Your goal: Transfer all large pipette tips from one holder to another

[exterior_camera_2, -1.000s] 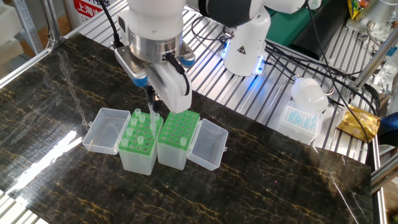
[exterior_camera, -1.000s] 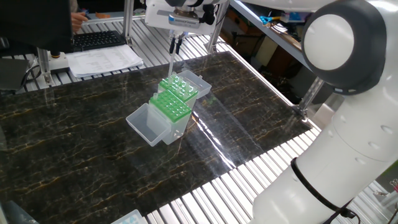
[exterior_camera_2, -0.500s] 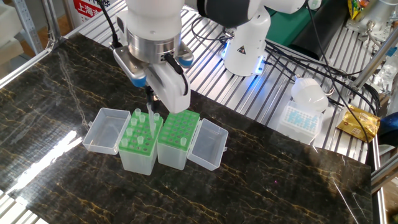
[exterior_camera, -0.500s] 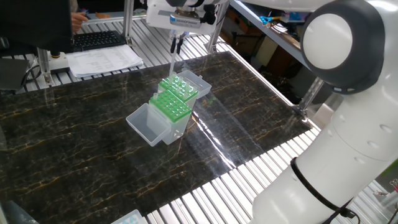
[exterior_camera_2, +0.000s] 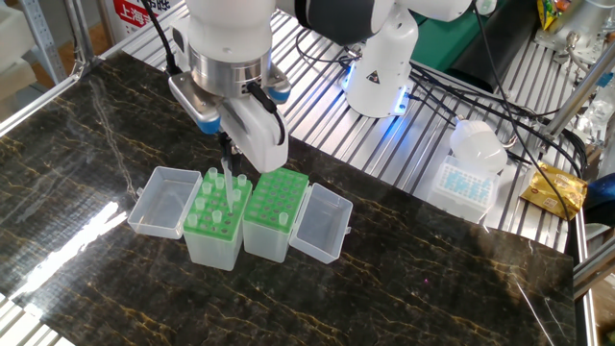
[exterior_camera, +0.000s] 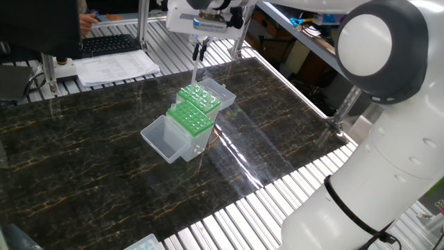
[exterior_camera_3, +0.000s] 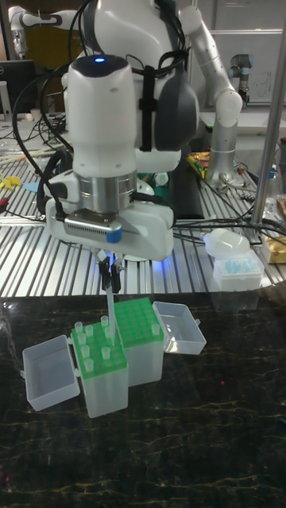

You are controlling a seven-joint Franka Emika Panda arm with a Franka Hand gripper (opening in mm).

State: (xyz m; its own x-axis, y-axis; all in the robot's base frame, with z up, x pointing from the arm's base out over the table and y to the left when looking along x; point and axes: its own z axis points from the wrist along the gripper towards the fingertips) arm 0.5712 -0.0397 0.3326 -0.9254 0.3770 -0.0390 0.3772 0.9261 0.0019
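Two holders with green perforated tops stand side by side on the dark marble table, lids open. The left holder [exterior_camera_2: 213, 219] [exterior_camera_3: 101, 359] carries several large pipette tips [exterior_camera_2: 205, 204] standing upright. The right holder [exterior_camera_2: 273, 204] [exterior_camera_3: 139, 324] shows a single tip [exterior_camera_2: 283, 219] at its near corner. My gripper [exterior_camera_2: 228, 154] [exterior_camera_3: 109, 278] [exterior_camera: 198, 50] hangs above the left holder, shut on the collar of one clear large pipette tip [exterior_camera_2: 229, 179] [exterior_camera_3: 107, 313] [exterior_camera: 195, 69]. This tip points straight down, its end just above the rack among the standing tips.
The open lids [exterior_camera_2: 161, 200] [exterior_camera_2: 323, 223] flank the holders. A white tip box [exterior_camera_2: 464, 183] and a yellow packet [exterior_camera_2: 555, 188] sit on the metal slats at the right. The robot base [exterior_camera_2: 381, 75] stands behind. A keyboard [exterior_camera: 109, 44] and papers [exterior_camera: 118, 66] lie beyond the table's far edge.
The gripper with the held tip has shifted slightly left and a little downward over the left holder. The holders and their standing tips have not moved.
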